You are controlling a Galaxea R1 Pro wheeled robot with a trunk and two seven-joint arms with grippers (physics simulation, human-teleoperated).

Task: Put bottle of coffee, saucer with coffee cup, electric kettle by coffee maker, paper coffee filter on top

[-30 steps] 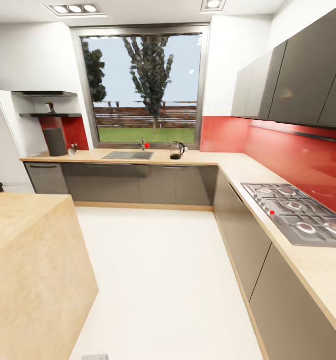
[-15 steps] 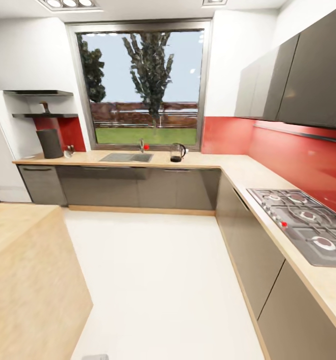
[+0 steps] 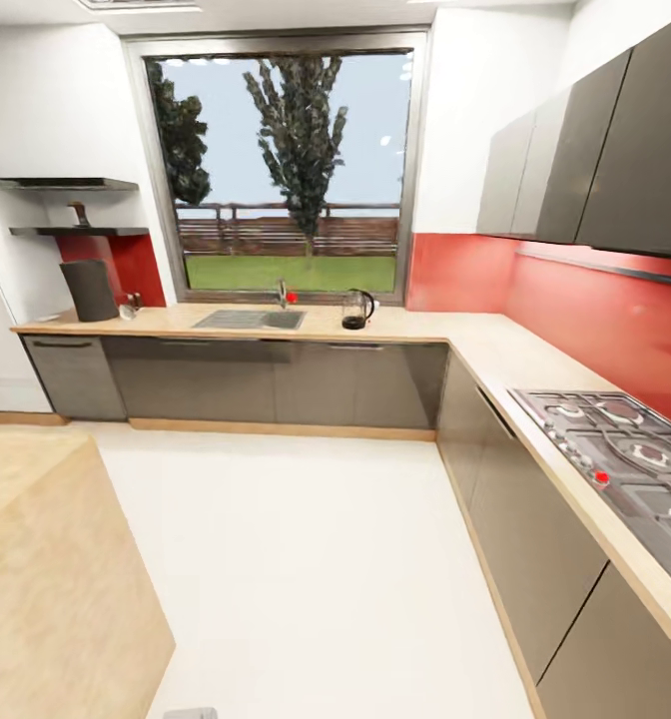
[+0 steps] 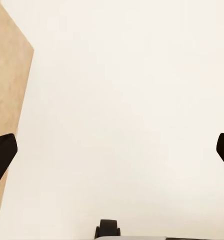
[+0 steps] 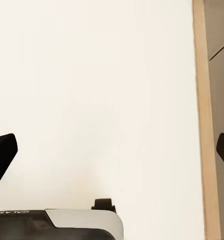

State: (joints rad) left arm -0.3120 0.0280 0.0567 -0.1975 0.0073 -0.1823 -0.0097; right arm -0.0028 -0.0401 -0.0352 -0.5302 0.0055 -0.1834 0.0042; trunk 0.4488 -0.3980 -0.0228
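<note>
We see a pale, light-wood countertop (image 3: 425, 325) over glossy dark grey cabinets (image 3: 276, 379), a bright red wall panel (image 3: 575, 300) at the right of the frame, and a cream-white floor (image 3: 316, 559). At centre, a clear kettle (image 3: 353, 309) has a black base; at upper left stands a dark grey coffee maker (image 3: 89, 290). The steel-grey stove (image 3: 625, 469) at lower right carries a red dot, and black fingertips (image 4: 2, 155) frame our wrist views.

Only partial "GALAXEA" lettering on robot body (image 5: 12, 213) in right wrist view, barely legible.
</note>
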